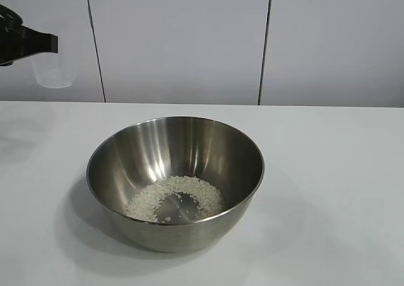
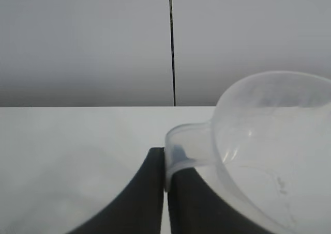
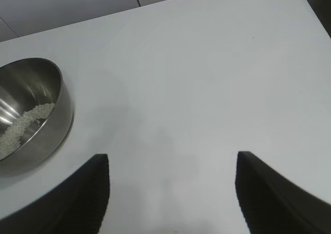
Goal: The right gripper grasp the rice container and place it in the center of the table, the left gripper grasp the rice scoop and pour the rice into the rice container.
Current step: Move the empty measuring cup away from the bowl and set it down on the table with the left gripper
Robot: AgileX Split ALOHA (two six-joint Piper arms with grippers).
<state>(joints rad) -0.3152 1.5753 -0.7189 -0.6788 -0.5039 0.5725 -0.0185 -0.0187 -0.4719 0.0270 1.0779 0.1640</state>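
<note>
White table [image 1: 353, 172] bearing the rice container [image 1: 175, 182], a steel bowl well apart from the right gripper [image 3: 170, 192], whose fingers are spread and empty. Rice [image 1: 175, 197] lies in the bowl's bottom. Left gripper [image 2: 164, 185], raised off to the bowl's side, pinches the tab of the upright rice scoop [image 2: 274, 146].

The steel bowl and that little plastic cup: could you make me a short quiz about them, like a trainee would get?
1. True or false: the rice lies inside the rice container.
2. What does the left gripper hold? A) the rice scoop B) a spoon C) nothing
3. Fill in: the right gripper stands ____ over the bare table.

Key: 1 true; 2 A; 3 open.
</note>
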